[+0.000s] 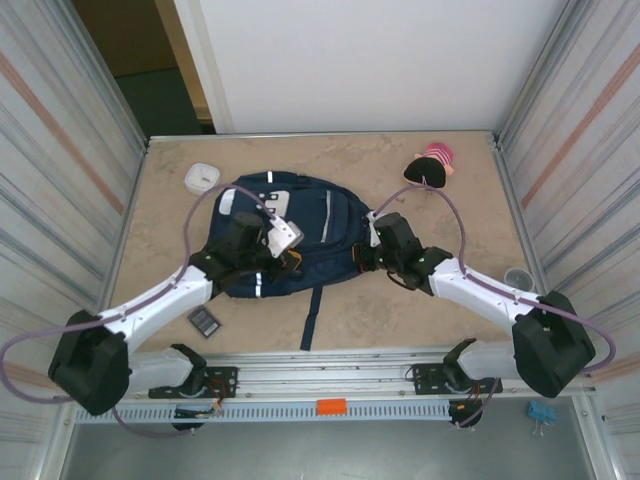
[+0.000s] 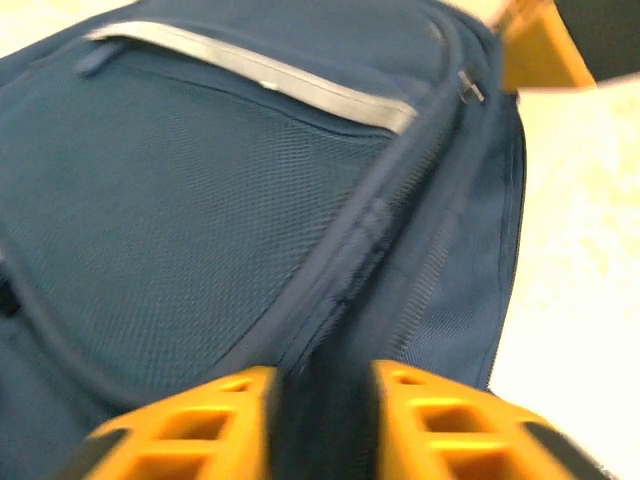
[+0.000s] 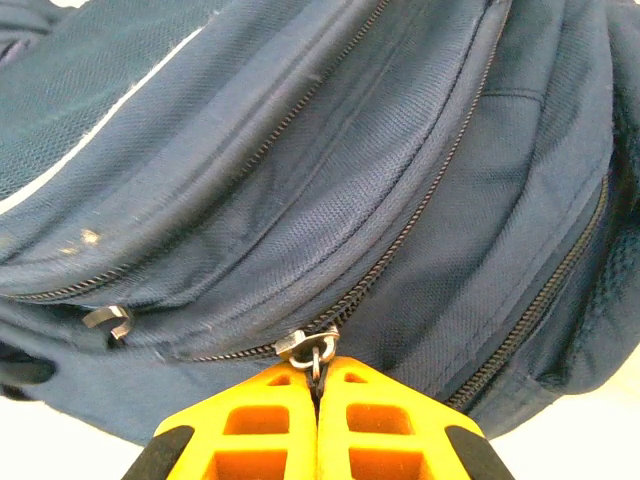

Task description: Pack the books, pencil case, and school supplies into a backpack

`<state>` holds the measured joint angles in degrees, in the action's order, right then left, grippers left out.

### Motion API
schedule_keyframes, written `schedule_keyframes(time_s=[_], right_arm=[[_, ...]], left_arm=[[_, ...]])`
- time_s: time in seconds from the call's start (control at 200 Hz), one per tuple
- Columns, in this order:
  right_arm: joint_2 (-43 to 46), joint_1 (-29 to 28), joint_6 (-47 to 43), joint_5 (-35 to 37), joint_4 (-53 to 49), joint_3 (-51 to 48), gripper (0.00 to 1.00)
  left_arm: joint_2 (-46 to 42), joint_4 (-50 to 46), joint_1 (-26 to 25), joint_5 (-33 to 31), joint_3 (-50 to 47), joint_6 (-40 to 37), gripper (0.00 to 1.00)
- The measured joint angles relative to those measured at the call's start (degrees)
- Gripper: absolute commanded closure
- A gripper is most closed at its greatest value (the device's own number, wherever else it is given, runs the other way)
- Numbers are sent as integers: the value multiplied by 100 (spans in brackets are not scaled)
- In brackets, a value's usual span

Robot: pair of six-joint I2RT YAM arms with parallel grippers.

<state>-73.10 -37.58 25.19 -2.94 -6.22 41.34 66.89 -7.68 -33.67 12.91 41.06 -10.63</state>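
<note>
On the backpack (image 1: 322, 232) mid-table, pinching the zip pull (image 3: 318, 356) tight with the right gripper (image 3: 318, 388), gaping over fabric with the left gripper (image 2: 325, 392), could slip that tiny pull, or drag it along unpinned.

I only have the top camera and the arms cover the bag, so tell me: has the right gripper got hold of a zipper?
Observer: Yes, the right gripper is shut on the zipper pull on the side of the backpack.
Operator: Is that zipper open at all?
Observer: No, its teeth look closed along the visible track.
Operator: And the left gripper?
Observer: The left gripper is open over the fabric, holding nothing; that view is blurred.
</note>
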Motion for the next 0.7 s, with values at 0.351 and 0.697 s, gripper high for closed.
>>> schedule_keyframes(time_s=[0.351,0.697], right_arm=[[0,-839,212,164,-254,-13,100],[-46,-1738,741,295,-262,-44,100]], left_arm=[[-1478,-1329,179,-1716,-81,3331,23],[-944,-1386,927,-1228,-1019,5195,23]])
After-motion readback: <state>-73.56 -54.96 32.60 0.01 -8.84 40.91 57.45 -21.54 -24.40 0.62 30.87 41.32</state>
